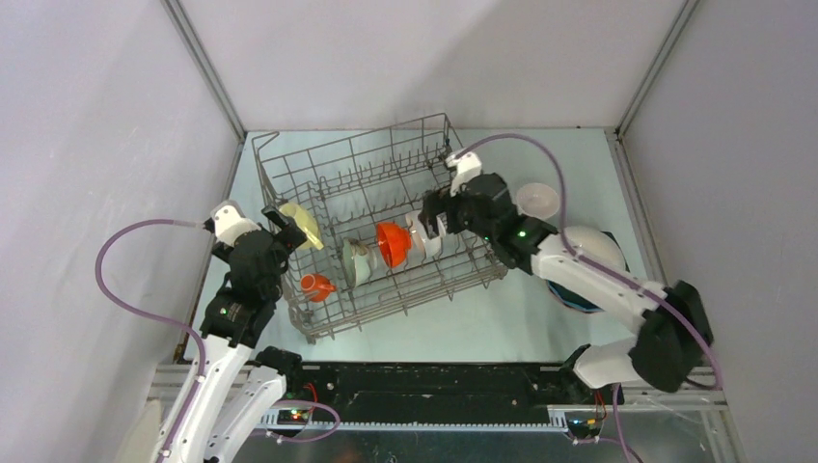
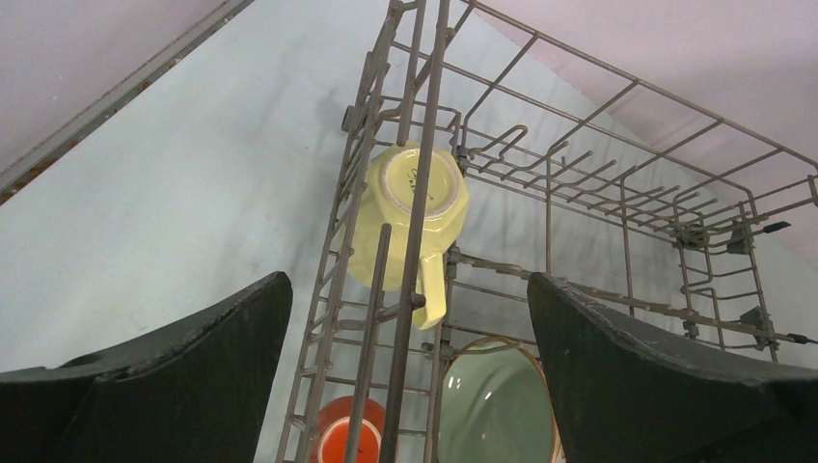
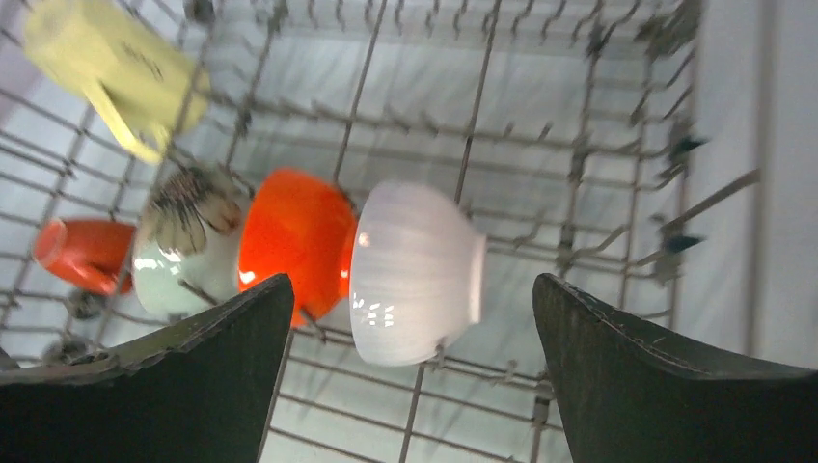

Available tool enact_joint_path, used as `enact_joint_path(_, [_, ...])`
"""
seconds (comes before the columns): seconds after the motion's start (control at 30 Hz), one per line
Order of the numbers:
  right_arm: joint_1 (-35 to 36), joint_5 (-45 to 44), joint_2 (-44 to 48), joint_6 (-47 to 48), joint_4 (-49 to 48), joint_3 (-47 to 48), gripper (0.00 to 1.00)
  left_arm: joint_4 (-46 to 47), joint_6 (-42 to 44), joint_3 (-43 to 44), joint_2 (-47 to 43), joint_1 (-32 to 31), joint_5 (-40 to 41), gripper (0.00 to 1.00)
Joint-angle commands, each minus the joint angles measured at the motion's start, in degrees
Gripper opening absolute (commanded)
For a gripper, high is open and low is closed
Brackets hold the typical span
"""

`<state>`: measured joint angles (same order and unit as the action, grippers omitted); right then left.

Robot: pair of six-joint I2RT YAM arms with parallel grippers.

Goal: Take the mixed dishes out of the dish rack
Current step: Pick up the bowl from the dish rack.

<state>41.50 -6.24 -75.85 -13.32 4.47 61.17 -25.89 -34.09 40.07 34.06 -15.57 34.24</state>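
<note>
While on edge, bowls [image 3: 415, 275] in rack [image 1: 350, 126]

A pale blue flat tabletop [image 1: 482, 328] carries a large grey wire dish rack [image 1: 347, 128], set askew from centre toward ten o'clock. At two o'clock lies a pale pink round dish [image 1: 538, 200]. At three o'clock a white round plate [image 1: 598, 246] is stacked on a blue plate [image 1: 576, 299].
</note>
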Motion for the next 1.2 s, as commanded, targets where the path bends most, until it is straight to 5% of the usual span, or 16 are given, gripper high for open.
enact_joint_path(0.0, [2.3, 2.1, -7.2, -1.7, 1.6, 4.0, 0.96, 1.3, -0.7, -0.5, -0.5, 0.2, -0.4, 1.00])
enact_joint_path(0.33, [13.1, -28.5, -21.9, -2.7, 14.3, 17.3, 0.97, 1.5, -1.0, -0.6, -0.7, 0.2, 0.5, 1.00])
enact_joint_path(0.7, [13.3, -36.0, -28.2, -8.4, 21.0, 22.0, 0.93, 1.1, -1.1, -0.5, -1.1, 0.2, 1.2, 1.00])
enact_joint_path(1.17, [14.7, -51.5, -34.8, -11.2, 27.0, 27.1, 0.68, 1.2, -1.3, -0.9, -1.3, 0.2, 1.5, 1.00])
